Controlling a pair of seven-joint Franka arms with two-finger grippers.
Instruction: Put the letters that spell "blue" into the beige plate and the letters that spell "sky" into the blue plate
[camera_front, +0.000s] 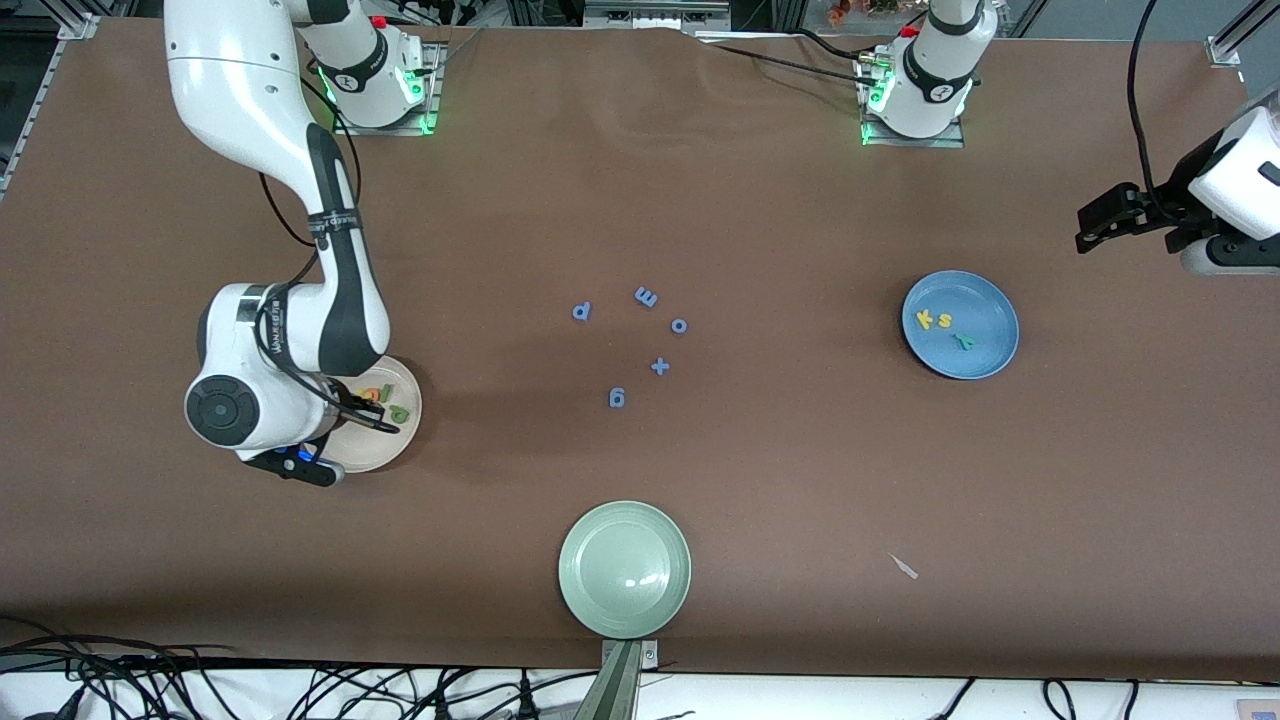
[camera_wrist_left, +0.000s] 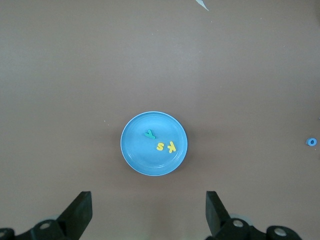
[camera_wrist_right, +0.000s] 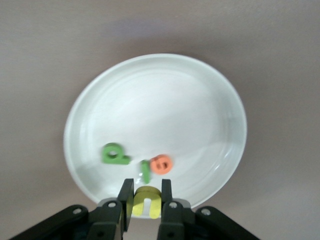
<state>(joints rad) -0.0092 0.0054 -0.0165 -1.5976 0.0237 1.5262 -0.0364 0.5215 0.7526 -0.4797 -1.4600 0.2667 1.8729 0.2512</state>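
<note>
Now the right gripper (camera_wrist_right: 146, 197) hangs over the beige plate (camera_front: 395, 450), jaws pinched on the yellow "u" (camera_wrist_right: 146, 201), which sits between the fingers just above the plate's rim. Three letters lie in that plate: green "b" (camera_wrist_right: 114, 154), thin green "l" (camera_wrist_right: 145, 171), orange "e" (camera_wrist_right: 161, 164); the "l" and "e" touch or nearly touch, the "b" a little apart. The plate sits toward the right arm's end of the table.

Left gripper (camera_wrist_left: 149, 212) waits, spread wide and holding nothing, raised at the left arm's end of the table. Its wrist view looks down on the blue plate (camera_front: 985, 345). In that plate: yellow "k" (camera_front: 925, 319) and yellow "s" (camera_front: 943, 321) side by side, teal "y" (camera_front: 965, 341) just beside them.

Mid-table, loose on the brown cloth (camera_front: 800, 200): five blue pieces, including a plus sign (camera_front: 660, 366), well apart from both plates. Pale green plate (camera_front: 625, 568) sits nearest the front camera, nothing in it.
</note>
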